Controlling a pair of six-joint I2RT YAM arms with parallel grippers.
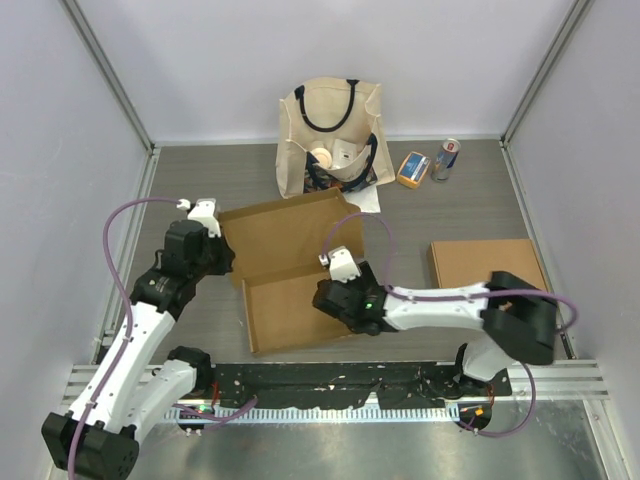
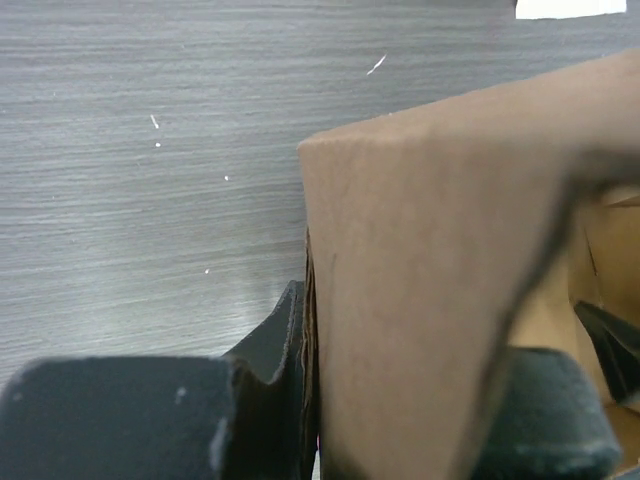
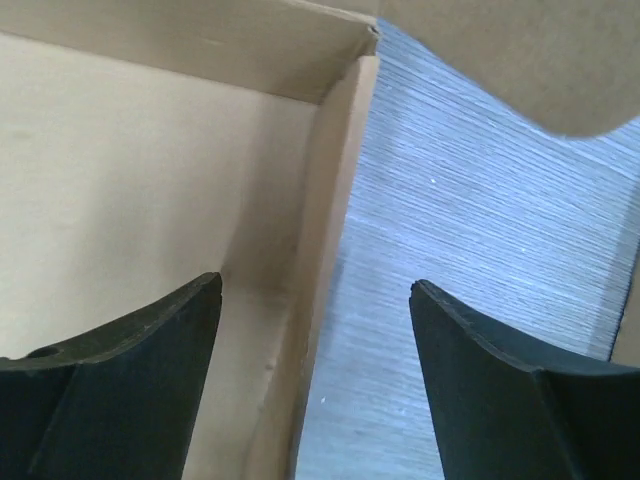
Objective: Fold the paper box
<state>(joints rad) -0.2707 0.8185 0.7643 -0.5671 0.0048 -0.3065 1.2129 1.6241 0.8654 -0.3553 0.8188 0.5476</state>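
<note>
A brown cardboard box (image 1: 285, 265) lies half-formed mid-table, its lid panel toward the back and its tray toward the front. My left gripper (image 1: 222, 258) is at the box's left edge and is shut on a cardboard side flap (image 2: 430, 300), which fills the left wrist view between the fingers (image 2: 275, 370). My right gripper (image 1: 340, 300) is open at the tray's right side. In the right wrist view the tray's upright right wall (image 3: 325, 260) stands between its open fingers (image 3: 150, 350), one finger inside the tray, the other over the table.
A beige tote bag (image 1: 330, 135) with items stands at the back. An orange packet (image 1: 413, 168) and a can (image 1: 446, 158) lie to its right. A closed cardboard box (image 1: 485, 262) lies at the right, by the right arm's elbow.
</note>
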